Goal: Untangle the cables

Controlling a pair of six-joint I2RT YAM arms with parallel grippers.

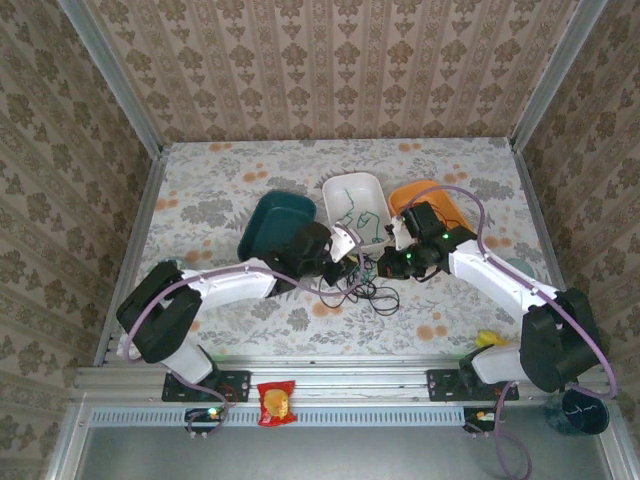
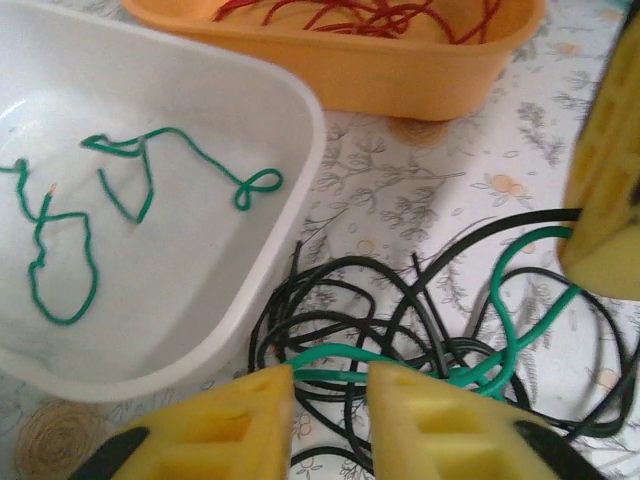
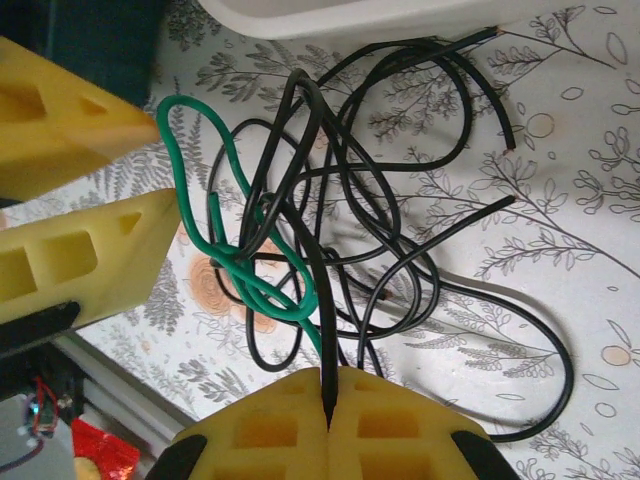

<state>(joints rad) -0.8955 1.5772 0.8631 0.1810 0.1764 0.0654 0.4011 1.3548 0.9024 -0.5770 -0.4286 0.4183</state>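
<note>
Thin black and green cables [image 1: 365, 288], surely light and bendy, lie knotted on our flowery desk [image 1: 220, 200]. Our right gripper [image 3: 330, 400] pinches a black wire [image 3: 322, 330]. Our left gripper [image 2: 330, 385] gapes around the green wire [image 2: 340, 355], a good place to grab.

Teal bin [image 1: 268, 228], white bin [image 1: 352, 179], orange bin [image 1: 410, 196], snack packet [image 1: 276, 402].
</note>
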